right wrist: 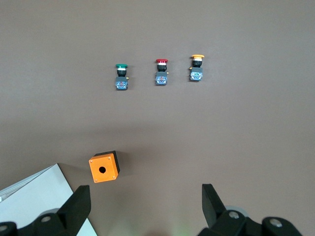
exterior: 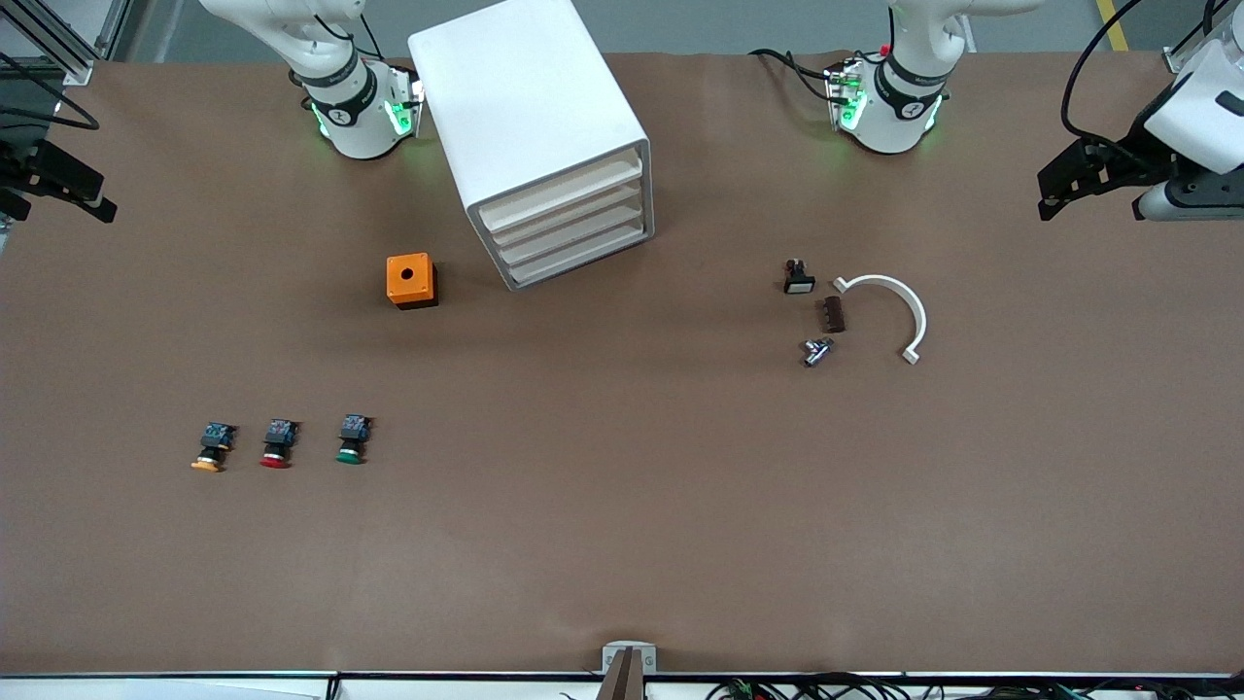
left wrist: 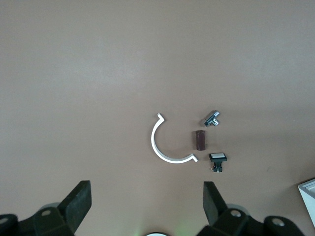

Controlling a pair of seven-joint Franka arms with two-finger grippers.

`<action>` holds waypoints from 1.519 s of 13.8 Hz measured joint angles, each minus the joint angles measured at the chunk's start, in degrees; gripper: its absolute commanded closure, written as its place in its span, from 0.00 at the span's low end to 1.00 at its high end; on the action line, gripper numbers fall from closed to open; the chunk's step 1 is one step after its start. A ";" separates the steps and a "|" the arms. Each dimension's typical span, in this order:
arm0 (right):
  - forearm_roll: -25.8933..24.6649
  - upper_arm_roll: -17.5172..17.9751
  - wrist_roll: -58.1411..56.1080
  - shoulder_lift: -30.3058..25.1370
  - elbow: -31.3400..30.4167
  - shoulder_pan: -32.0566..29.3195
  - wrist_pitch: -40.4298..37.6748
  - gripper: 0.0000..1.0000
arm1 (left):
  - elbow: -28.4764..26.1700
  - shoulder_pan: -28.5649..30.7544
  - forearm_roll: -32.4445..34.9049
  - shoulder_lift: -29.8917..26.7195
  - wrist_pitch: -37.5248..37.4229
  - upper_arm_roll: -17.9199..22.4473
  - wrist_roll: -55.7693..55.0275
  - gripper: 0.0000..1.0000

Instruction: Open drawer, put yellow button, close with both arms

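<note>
The white cabinet [exterior: 530,107] stands between the arm bases, and its top drawer [exterior: 562,191] is shut like the three below it. The yellow button [exterior: 211,450] lies on the table toward the right arm's end, nearer the front camera, at the end of a row of three buttons; it also shows in the right wrist view [right wrist: 197,67]. My right gripper [exterior: 53,202] hangs open and empty high over the table's right-arm end, also seen in its wrist view [right wrist: 145,202]. My left gripper [exterior: 1087,197] hangs open and empty high over the left-arm end, also seen in its wrist view [left wrist: 146,199].
A red-capped button [exterior: 278,445] and a green-capped button [exterior: 352,439] lie beside the yellow one. An orange box with a hole [exterior: 411,280] sits beside the cabinet. A white curved piece [exterior: 915,302], a brown block [exterior: 834,314] and two small parts lie toward the left arm's end.
</note>
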 measured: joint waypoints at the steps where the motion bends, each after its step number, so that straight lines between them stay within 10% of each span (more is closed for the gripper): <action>1: -0.01 0.00 0.00 -0.02 0.00 0.00 0.02 0.00 | 0.00 0.00 0.00 0.01 0.00 0.00 0.00 0.00; 13: -0.03 0.04 0.00 -0.11 -0.13 0.02 1.13 0.00 | 0.30 -0.48 0.00 5.84 0.04 -0.04 -0.47 0.00; 21: -0.05 0.02 0.00 -1.27 -2.13 0.02 0.33 0.00 | 2.80 -7.46 -0.36 19.55 1.03 -1.13 -26.17 0.00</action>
